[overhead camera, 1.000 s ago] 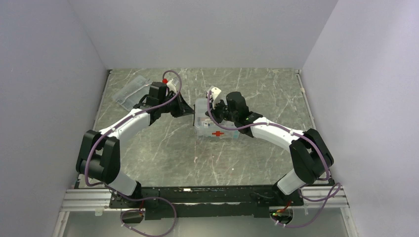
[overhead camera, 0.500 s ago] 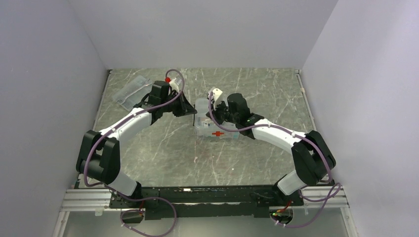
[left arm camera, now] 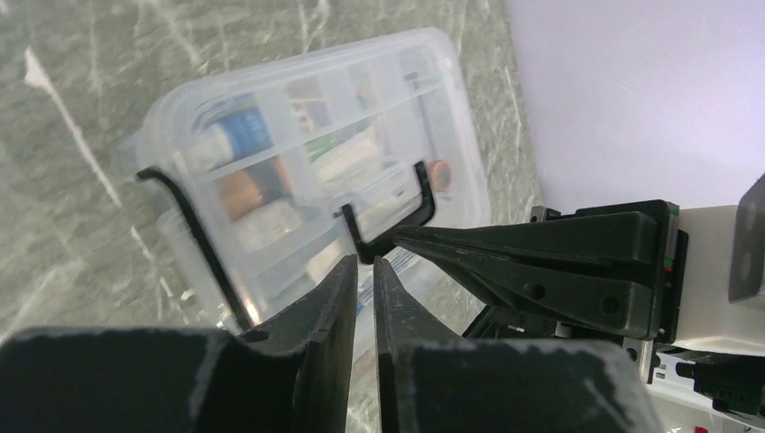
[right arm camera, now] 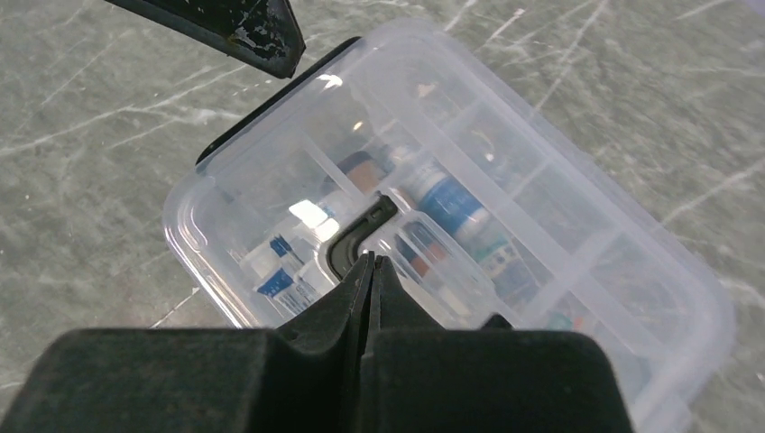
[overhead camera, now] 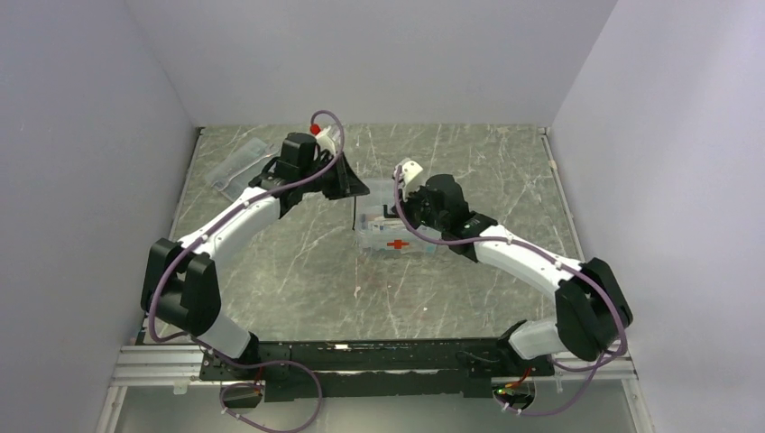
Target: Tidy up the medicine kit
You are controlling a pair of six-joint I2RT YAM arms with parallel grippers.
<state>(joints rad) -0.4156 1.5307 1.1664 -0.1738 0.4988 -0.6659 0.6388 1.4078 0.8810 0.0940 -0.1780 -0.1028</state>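
A grey-green marbled stone table [overhead camera: 298,262] filled the floor of the booth, closed in by plain pale lilac walls [overhead camera: 379,54]. Two white-and-black jointed arms reached over it from the near edge. The left arm [overhead camera: 235,221] bent inward from the left and the right arm [overhead camera: 523,257] from the right, and their ends came near each other over the middle.

There stood the medicine kit [overhead camera: 383,239], a clear rectangular plastic tub. It sat flat on the table about midway across and somewhat toward the far side, with its clear lid in place. A flatter, narrower clear plastic case [overhead camera: 239,167] lay well apart from it, near the far left corner.

The left gripper [left arm camera: 363,263] hung just above the kit's lid. Its two black fingers were parted only by a narrow slit, and nothing showed between them. The right gripper [right arm camera: 370,260] had its fingers pressed fully together. Its tip rested against the kit's thin dark handle [left arm camera: 352,230], at a bend of it, several centimetres from the left fingertips. Whether it actually pinched the handle could not be told.

A small red cross [overhead camera: 397,244] marked the kit's near face. Through the lid, divided compartments showed small bottles and tubes, among them a white bottle with a blue label [left arm camera: 230,140].
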